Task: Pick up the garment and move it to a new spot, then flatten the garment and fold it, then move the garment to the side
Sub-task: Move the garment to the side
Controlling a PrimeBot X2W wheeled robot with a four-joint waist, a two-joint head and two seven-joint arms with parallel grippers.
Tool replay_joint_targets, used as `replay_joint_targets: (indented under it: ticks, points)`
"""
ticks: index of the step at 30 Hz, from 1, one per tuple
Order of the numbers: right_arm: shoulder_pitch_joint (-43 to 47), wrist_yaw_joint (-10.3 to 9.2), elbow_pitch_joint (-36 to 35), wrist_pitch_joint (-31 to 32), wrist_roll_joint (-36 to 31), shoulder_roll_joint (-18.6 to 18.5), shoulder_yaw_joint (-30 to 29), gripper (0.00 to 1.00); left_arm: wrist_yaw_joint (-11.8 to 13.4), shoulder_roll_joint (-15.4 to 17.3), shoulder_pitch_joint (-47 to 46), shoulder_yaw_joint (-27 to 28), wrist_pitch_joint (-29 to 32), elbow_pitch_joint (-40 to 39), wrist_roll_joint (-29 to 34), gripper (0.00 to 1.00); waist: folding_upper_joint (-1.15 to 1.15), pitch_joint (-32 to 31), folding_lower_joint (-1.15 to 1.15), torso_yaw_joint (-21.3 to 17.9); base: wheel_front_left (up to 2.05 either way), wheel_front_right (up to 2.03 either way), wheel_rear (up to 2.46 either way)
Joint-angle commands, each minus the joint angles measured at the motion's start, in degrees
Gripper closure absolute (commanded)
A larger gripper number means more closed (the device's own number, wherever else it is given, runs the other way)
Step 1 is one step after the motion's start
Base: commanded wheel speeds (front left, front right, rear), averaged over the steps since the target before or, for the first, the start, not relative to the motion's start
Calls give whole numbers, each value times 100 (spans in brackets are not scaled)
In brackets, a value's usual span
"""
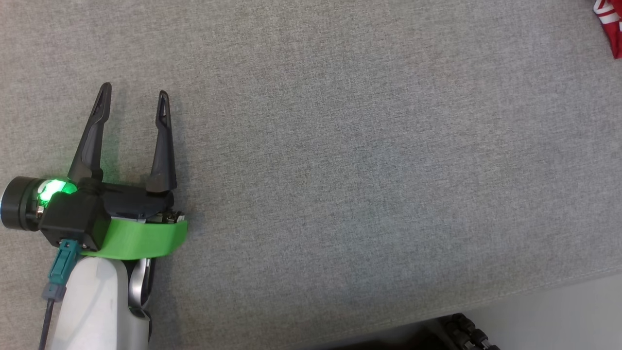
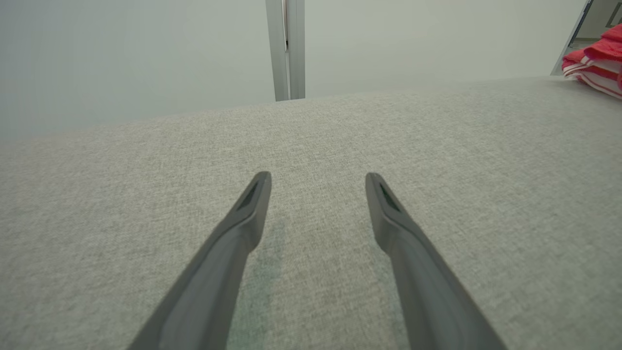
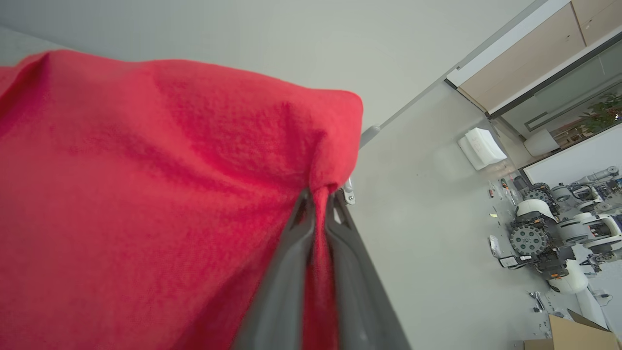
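Observation:
The garment (image 3: 160, 184) is red knit cloth with white stripes; in the right wrist view a fold of it is pinched between the two dark fingers of my right gripper (image 3: 318, 197), which is shut on it. A small part of the garment (image 1: 610, 22) shows at the head view's top right corner, and the garment (image 2: 595, 61) lies at the far right in the left wrist view. My left gripper (image 1: 133, 99) hovers open over the grey cloth-covered table (image 1: 364, 160) at the left, nothing between its fingers, far from the garment. The left gripper (image 2: 318, 182) points across bare grey fabric.
The table's near edge (image 1: 534, 287) runs along the lower right of the head view, with pale floor beyond. In the right wrist view, other robots (image 3: 559, 233) and a cardboard box (image 3: 573, 333) stand on the floor at the right.

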Motion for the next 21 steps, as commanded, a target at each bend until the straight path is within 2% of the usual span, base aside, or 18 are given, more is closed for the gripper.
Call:
replay_joint_targets:
  ticks: [1, 7, 12, 16, 21]
  points:
    - [-134, -10, 97, -34, -54, 34, 21, 0, -35, 43, 29, 1, 6, 22, 9, 0, 0, -2, -1, 13, 0, 0, 0]
    - [-375, -10, 551, -446, -288, 195, 83, 0, -4, -3, 89, 26, 6, 111, -45, 0, 0, -207, -1, 79, 0, 0, 0]
    - [-297, -10, 700, -1036, -451, 631, 2, 0, 67, -62, 258, 155, 5, 284, -173, 0, 0, -770, -1, 106, 0, 0, 0]
    - [-6, -10, 506, -1345, -473, 953, -14, 0, 89, -120, 459, 239, 5, 426, -233, 0, 0, -1268, -1, 158, 0, 0, 0]
    - [675, -10, -188, -1441, -530, 1498, -315, 0, 124, -162, 821, 384, 5, 542, -315, 0, 0, -1863, -1, 167, 0, 0, 0]
